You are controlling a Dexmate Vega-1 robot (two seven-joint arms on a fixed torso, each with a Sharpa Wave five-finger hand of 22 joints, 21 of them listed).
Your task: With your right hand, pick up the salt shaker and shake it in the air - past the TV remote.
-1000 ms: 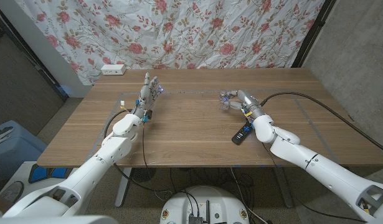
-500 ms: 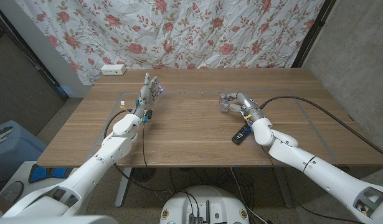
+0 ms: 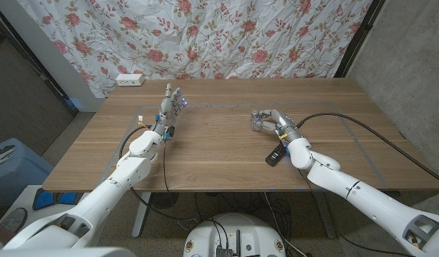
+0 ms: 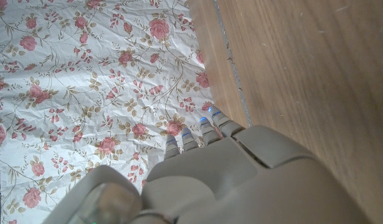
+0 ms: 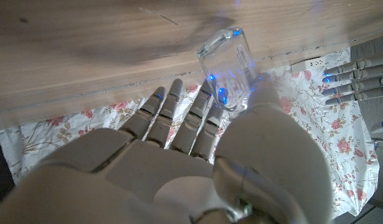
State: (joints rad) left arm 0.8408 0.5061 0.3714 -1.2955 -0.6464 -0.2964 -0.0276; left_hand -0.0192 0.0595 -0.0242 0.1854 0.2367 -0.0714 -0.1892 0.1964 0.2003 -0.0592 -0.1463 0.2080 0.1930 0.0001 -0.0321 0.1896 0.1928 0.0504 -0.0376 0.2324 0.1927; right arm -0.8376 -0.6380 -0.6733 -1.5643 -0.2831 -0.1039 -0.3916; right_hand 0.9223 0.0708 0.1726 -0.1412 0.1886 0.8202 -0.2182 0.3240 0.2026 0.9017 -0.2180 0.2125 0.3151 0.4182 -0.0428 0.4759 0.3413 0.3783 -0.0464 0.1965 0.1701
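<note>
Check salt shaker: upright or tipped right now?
Upright. The right hand pinches the salt shaker upright in the head view; it only looks tilted in the right wrist view.

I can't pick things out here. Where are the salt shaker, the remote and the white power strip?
Shaker [image 5: 230, 68], right wrist view, clear body.
Remote [image 3: 276, 154], head view, middle.
Power strip [image 3: 130, 80], head view, top.

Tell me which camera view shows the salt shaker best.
The right wrist view: the clear salt shaker appears large, pinched between the right hand's thumb and fingers. The head view shows it only as a small clear shape at that hand's fingertips, just past the TV remote. The left wrist view gives nothing of it.
</note>
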